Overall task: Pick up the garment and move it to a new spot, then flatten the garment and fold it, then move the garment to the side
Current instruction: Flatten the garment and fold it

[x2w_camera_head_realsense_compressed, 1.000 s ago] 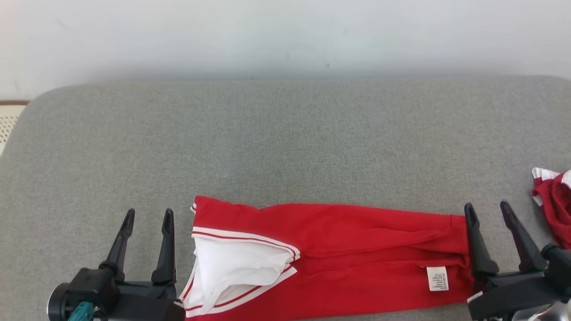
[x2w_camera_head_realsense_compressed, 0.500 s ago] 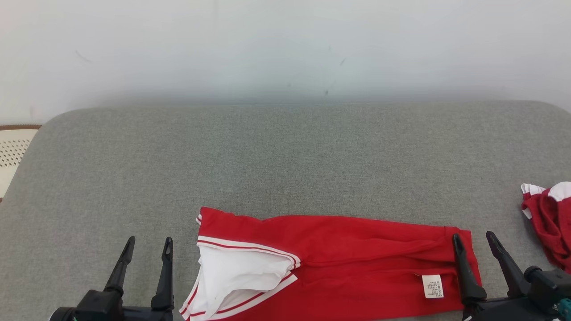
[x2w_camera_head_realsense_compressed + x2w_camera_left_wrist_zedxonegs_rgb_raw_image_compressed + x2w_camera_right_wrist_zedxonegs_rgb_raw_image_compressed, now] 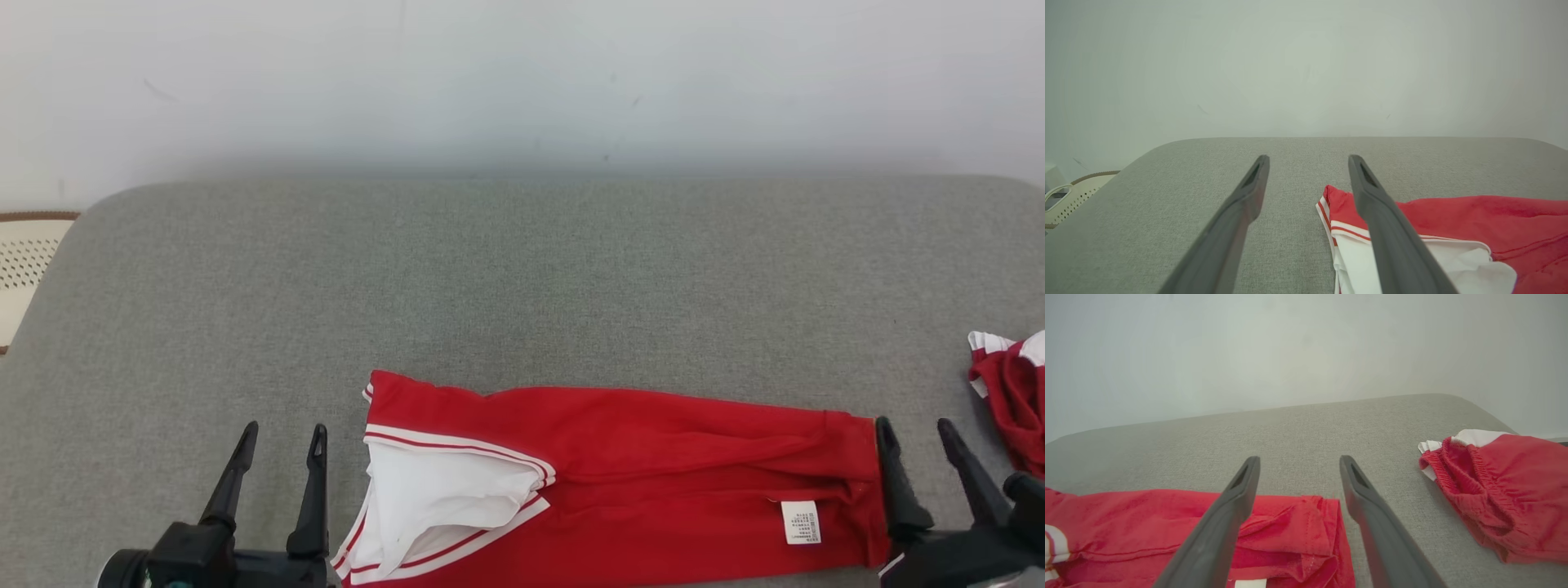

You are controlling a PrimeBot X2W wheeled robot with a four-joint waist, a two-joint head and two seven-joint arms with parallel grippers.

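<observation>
- Head view: red garment (image 3: 653, 457) stretched flat, left to right, along the near edge of the grey table (image 3: 522, 278). White lining and red-and-white striped trim turned out at its left end, white care label (image 3: 801, 523) near its right end.
- Left gripper (image 3: 286, 426) at lower left, just beside the garment's left end and apart from the cloth. Jaws spread wide, nothing between them.
- Right gripper (image 3: 913, 422) at lower right, at the garment's right end. Inner finger touching or just over the cloth edge, cannot tell which. Jaws spread wide, empty.
- Second red garment (image 3: 1012, 392) bunched at the table's right edge, apart from the first. Pale perforated basket (image 3: 24, 261) beyond the left edge.
- Left wrist view: left gripper (image 3: 1309, 157) above bare table (image 3: 1188, 183), jaws wide apart. Garment's striped corner (image 3: 1474, 216) low on the right, partly behind the right-hand finger. Basket (image 3: 1073, 196) at far left.
- Right wrist view: right gripper (image 3: 1300, 458) with jaws wide apart over the garment's hemmed right end (image 3: 1147, 522). Left-hand finger across the red cloth, right-hand finger over grey table (image 3: 1310, 428). Second red garment (image 3: 1502, 486), elastic waistband showing, well off to the right.
</observation>
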